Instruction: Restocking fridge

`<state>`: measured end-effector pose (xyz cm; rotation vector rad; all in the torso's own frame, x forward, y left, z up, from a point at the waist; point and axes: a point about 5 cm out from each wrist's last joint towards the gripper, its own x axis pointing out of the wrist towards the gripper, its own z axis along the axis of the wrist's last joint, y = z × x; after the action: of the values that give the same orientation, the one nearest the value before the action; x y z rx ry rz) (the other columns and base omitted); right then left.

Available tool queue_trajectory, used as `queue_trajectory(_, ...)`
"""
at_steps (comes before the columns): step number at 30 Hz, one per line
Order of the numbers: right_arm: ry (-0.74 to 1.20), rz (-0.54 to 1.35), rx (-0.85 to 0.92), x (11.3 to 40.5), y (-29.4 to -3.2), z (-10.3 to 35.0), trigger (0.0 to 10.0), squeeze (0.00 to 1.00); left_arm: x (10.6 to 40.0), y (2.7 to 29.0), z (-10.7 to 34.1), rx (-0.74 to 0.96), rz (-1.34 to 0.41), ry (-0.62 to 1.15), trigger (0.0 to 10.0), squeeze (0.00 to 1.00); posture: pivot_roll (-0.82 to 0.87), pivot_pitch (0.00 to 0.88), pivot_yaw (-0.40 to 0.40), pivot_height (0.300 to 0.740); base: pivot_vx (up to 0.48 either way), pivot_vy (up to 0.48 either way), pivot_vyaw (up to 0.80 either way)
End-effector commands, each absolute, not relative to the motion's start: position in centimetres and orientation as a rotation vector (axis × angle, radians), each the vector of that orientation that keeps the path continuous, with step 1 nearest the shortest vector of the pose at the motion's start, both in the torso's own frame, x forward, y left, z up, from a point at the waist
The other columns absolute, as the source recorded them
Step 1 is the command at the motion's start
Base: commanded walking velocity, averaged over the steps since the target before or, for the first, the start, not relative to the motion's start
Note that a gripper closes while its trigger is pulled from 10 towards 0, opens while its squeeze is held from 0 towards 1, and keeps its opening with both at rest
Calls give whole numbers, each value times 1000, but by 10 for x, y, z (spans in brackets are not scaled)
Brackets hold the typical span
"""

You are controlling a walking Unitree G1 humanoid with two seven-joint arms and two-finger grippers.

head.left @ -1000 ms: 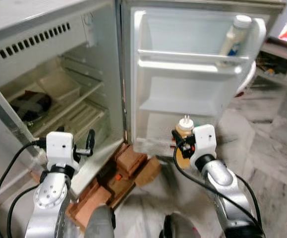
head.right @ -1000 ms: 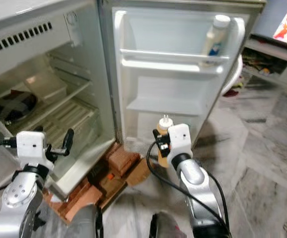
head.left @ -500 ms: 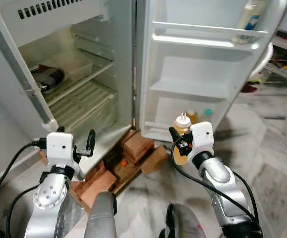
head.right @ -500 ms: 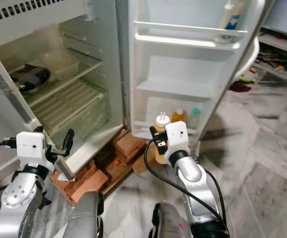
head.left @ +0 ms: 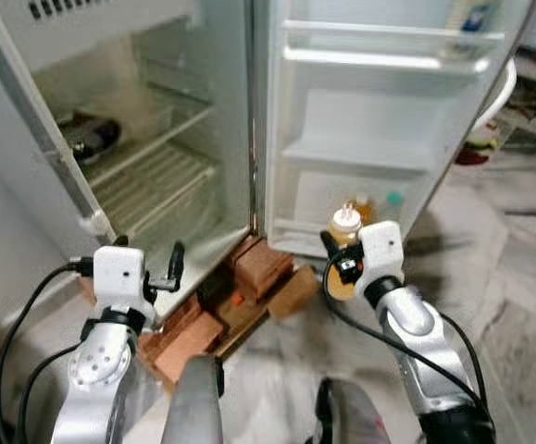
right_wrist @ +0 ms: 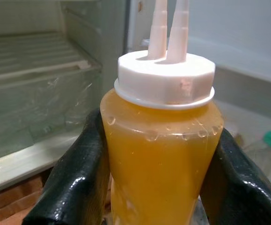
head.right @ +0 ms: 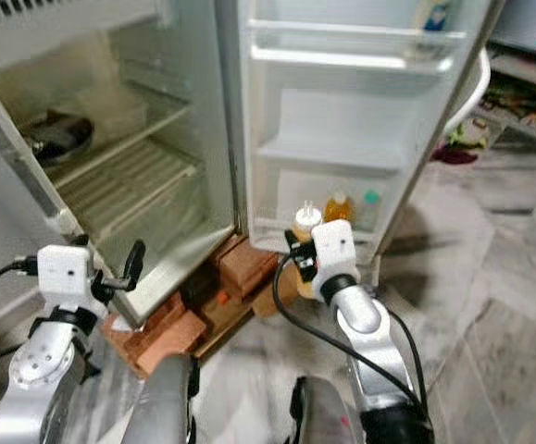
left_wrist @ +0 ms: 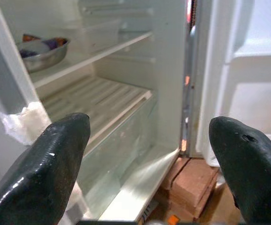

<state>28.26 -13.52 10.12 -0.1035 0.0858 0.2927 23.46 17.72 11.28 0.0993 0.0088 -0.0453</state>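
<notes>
Partly hidden: the squeeze bottle (right_wrist: 159,154) of orange sauce shows its white cap and twin nozzles, but its lower body is covered by the right hand (head.left: 342,269), w/ both black fingers (right_wrist: 72,187) pinching its sides. It stands upright, long axis vertical, nozzles pointing up, held in front of the open fridge door (head.left: 379,120) near that door's bottom shelf (head.left: 295,231), just above the floor (head.left: 517,296). Behind it on that shelf sit an orange bottle (head.right: 339,206) and a small green-capped item (head.left: 393,199), too small to identify. At the frame's top edge, a white bottle (head.left: 472,16) on the upper door rack is cut off.

Left hand (head.left: 161,268) hangs low in front of the fridge (head.left: 138,176) interior, fingers (left_wrist: 41,164) spread wide, gripping nothing. Inside, a metal bowl (left_wrist: 41,51) rests on the upper shelf; its contents can't be made out. A ribbed lower shelf (left_wrist: 98,101) sits beneath, over a clear drawer. Bricks (head.left: 263,273) and boxes prop up the fridge base; the pile is blurred.
</notes>
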Motion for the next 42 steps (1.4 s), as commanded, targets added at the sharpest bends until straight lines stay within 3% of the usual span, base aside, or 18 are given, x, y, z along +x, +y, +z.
queue_trajectory(1,52,303,-112,286,-133,107,10000,0,237,178,117,101,-55,-7,10000,0,111,79,-38,631,311,0,0)
queue_trajectory(30,41,320,-122,288,-130,107,10000,0,241,174,118,94,-67,-20,10000,0,107,88,-41,631,330,0,0)
queue_trajectory(42,38,330,-121,288,-129,107,10000,0,241,174,119,93,-70,-24,10000,0,108,92,-41,631,480,0,0)
